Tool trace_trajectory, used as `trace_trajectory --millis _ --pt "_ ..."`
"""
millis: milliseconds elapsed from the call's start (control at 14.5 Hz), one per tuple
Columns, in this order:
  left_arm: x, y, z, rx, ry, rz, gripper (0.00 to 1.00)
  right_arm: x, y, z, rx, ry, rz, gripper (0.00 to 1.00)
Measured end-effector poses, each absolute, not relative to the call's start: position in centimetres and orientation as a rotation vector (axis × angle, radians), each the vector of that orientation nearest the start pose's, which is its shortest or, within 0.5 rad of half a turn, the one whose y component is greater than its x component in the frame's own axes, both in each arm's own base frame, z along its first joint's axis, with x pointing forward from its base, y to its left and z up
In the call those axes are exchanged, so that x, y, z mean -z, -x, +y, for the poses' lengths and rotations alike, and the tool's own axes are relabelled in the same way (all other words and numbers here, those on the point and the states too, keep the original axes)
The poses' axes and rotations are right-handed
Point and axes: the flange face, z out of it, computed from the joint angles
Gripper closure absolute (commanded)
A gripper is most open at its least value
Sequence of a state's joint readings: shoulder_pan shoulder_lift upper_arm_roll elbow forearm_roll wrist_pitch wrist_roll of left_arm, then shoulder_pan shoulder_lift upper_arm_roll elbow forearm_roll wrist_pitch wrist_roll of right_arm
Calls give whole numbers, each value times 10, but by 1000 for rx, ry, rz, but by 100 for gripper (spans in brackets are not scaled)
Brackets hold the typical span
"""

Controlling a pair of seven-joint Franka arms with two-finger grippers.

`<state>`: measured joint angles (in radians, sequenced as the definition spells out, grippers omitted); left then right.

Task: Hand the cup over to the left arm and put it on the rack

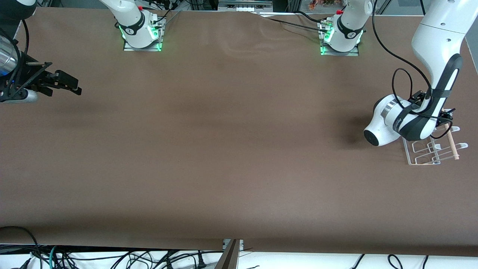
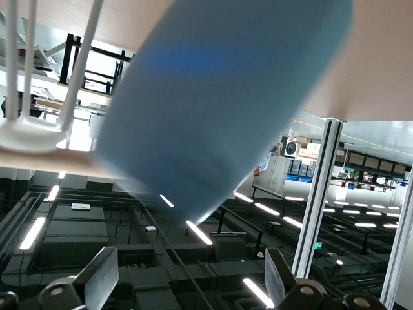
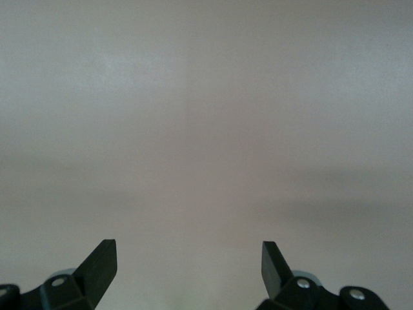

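Note:
The light-blue cup (image 2: pixel 213 103) fills the left wrist view, close to a white wire loop of the rack (image 2: pixel 29 134). My left gripper (image 2: pixel 190 281) is open, both fingers standing wide and clear of the cup, with nothing between them. In the front view the left arm's wrist hangs over the rack (image 1: pixel 435 151) at the left arm's end of the table and hides the cup. The rack's wooden dowel (image 1: pixel 452 144) shows beside the wrist. My right gripper (image 1: pixel 69 85) waits open and empty over the right arm's end of the table, fingers wide apart (image 3: pixel 189 265).
The brown table (image 1: pixel 231 149) stretches between the two arms. Both arm bases (image 1: pixel 142 35) stand along the edge farthest from the front camera. A black cable (image 1: pixel 401 80) loops off the left arm's wrist above the rack.

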<state>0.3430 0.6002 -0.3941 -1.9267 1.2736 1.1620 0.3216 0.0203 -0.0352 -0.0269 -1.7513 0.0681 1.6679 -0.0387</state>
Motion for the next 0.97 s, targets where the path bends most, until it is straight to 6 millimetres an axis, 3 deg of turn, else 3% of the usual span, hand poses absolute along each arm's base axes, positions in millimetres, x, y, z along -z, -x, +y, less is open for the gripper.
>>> trace_trajectory --millis 207,414,690,828,966 --pt "-236 -540 106 -1359 1648 743 0 -568 -546 8 -67 3071 -53 1" --pt "-272 -559 94 -1338 1773 660 0 -572 -552 16 -53 3072 -74 1" --pt "-365 -590 82 -1261 2221 503 0 -567 -561 16 -60 3072 -73 1" --pt "-416 -600 71 -1174 2487 470 0 -573 -562 16 -41 3073 -74 1" --pt "-456 -607 65 -1088 2640 456 0 -577 -563 17 -28 3073 -76 1"
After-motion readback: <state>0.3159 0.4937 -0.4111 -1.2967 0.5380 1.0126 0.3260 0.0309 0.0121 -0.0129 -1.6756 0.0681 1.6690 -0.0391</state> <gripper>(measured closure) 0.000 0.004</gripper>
